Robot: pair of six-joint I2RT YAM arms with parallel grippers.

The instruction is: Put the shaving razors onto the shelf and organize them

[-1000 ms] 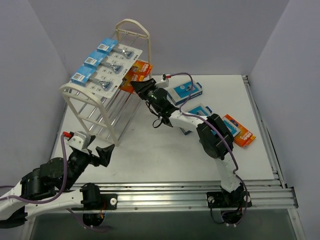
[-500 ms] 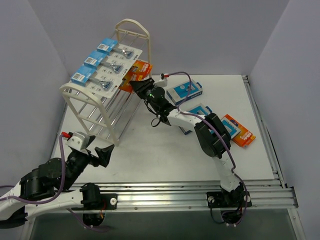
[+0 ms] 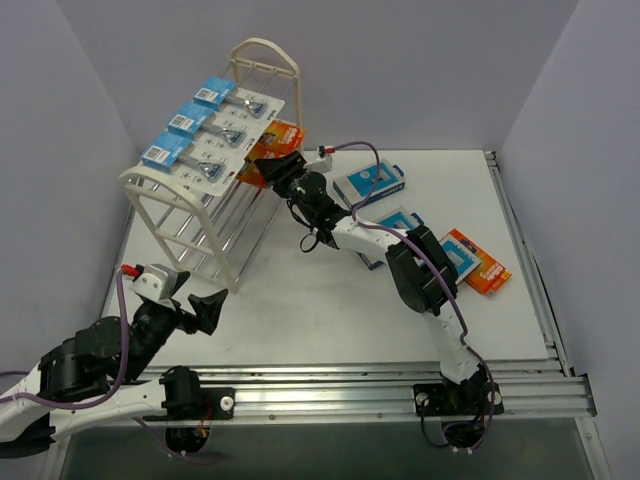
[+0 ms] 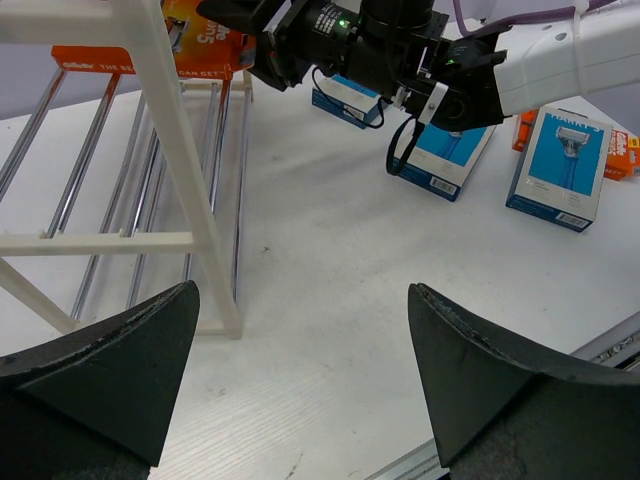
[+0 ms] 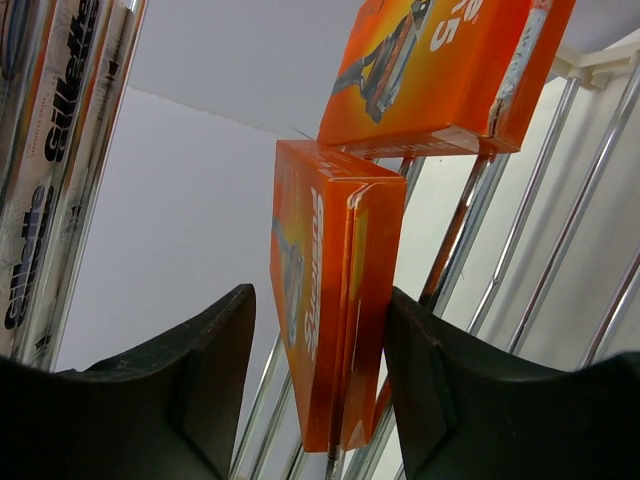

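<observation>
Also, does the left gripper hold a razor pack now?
No, the left gripper is wide open, with nothing between its jaws.

My right arm [image 3: 425, 275] reaches far forward and to my left, elbow bent and wrist tilted upward. The right gripper [image 3: 278, 165] [image 5: 320, 300] has its jaws part-way apart. My left arm [image 3: 95, 350] sits folded high beside its base, and the left gripper [image 3: 205, 305] [image 4: 302, 290] points forward, jaws spread wide.
</observation>
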